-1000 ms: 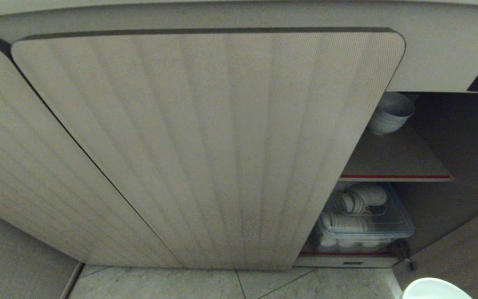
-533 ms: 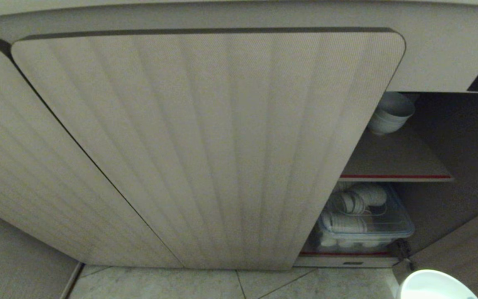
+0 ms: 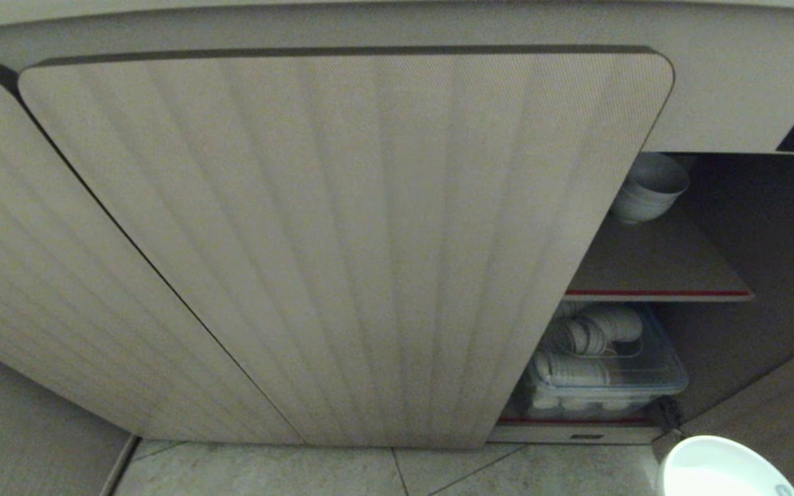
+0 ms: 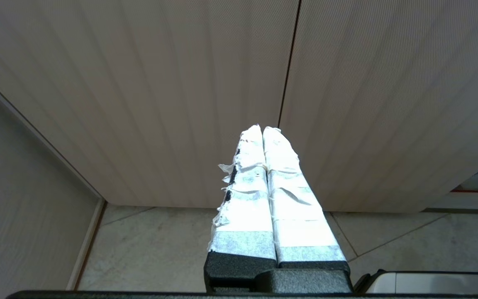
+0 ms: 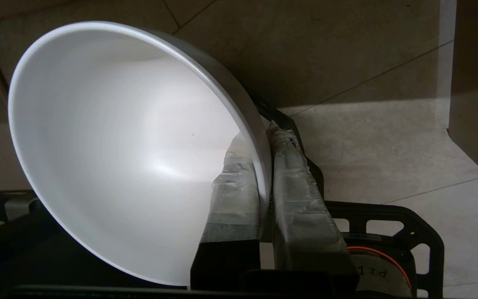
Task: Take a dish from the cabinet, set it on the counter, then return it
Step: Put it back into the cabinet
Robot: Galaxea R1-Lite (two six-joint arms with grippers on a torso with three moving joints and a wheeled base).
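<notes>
Tape-wrapped fingers (image 5: 235,195) of the right gripper (image 5: 264,145) pinch the rim of the small round white ceramic bowl (image 5: 118,141), one finger inside against the smooth inner wall and the other outside against the outer wall, with only the thin wall between them. This dish is plain glossy white, with a thin rounded lip and a tiny dark dot on the inner wall close to the gripped edge. It is round, so it has no long axis; it is tilted slightly, its mouth facing mostly up, and its foot is hidden. In the head view the bowl (image 3: 721,468) shows just below and in front of the open bottom right corner of the low beige cabinet (image 3: 342,241) with ribbed, round-cornered doors, above the pale tiled floor (image 3: 300,472), touching neither. Inside that cabinet, a stack of white bowls (image 3: 648,189) stands on the brown red-edged upper shelf (image 3: 659,265), and a clear plastic bin (image 3: 607,372) of white dishes sits on the level beneath. Over by the cabinet's closed doors, the left gripper (image 4: 262,129) hangs with its taped fingers pressed together, holding nothing.
</notes>
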